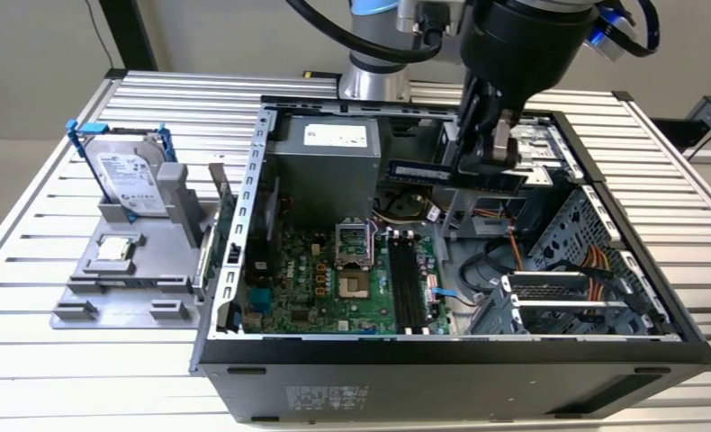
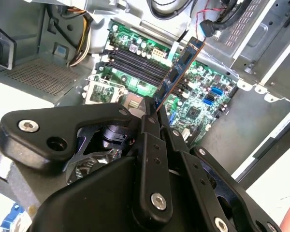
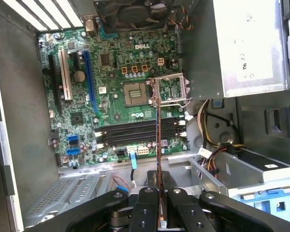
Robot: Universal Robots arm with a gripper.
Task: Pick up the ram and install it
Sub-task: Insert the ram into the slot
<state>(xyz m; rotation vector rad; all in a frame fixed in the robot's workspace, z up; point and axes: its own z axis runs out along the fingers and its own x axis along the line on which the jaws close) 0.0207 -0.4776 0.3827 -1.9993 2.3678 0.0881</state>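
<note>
A long, thin circuit-board ram stick (image 1: 418, 169) is clamped between the fingers of the black gripper (image 1: 485, 157). It is held above the green motherboard (image 1: 319, 270) inside the open black metal computer case (image 1: 452, 360). In the first wrist view it is seen edge-on over the black memory slots (image 3: 125, 133). Beside the case, a silver hard drive (image 1: 128, 171) with a blue frame and a small square silver processor chip (image 1: 115, 249) are held in a grey plastic holder (image 1: 92, 292).

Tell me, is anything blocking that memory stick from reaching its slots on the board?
Nothing visible does. The gripper holds the ram above the open case, and the dark slots beneath it lie bare. The cables sit off to one side of them.
</note>
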